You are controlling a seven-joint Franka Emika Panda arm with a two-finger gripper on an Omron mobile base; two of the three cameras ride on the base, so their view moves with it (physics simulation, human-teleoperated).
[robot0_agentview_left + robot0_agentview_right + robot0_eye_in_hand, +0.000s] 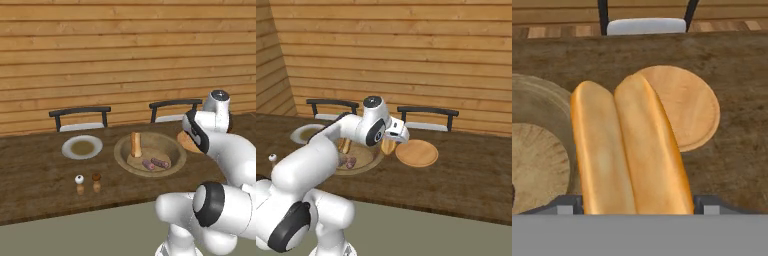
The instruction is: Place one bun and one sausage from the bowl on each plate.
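bun (632, 150) between fingers (711, 205), lower end cut off; tips hidden.

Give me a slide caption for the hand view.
Gripper holding a bun above the table, between bowl and tan plate.

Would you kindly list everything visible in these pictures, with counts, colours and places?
bowl: one, tan-olive, middle of the table.
bun in the bowl: one, golden, leaning upright at the bowl's back.
sausages: two, reddish brown, lying in the bowl.
held bun: one, golden, split lengthwise, between the bowl and the wooden plate.
wooden plate: one, light tan, right of the bowl.
white-rimmed plate: one, brownish centre, left of the bowl.
shakers: two, white-topped and brown-topped, near the front edge.
table: one, dark wood.
chairs: two, black with pale seats, behind the table.
gripper: one, white, shut on the held bun.
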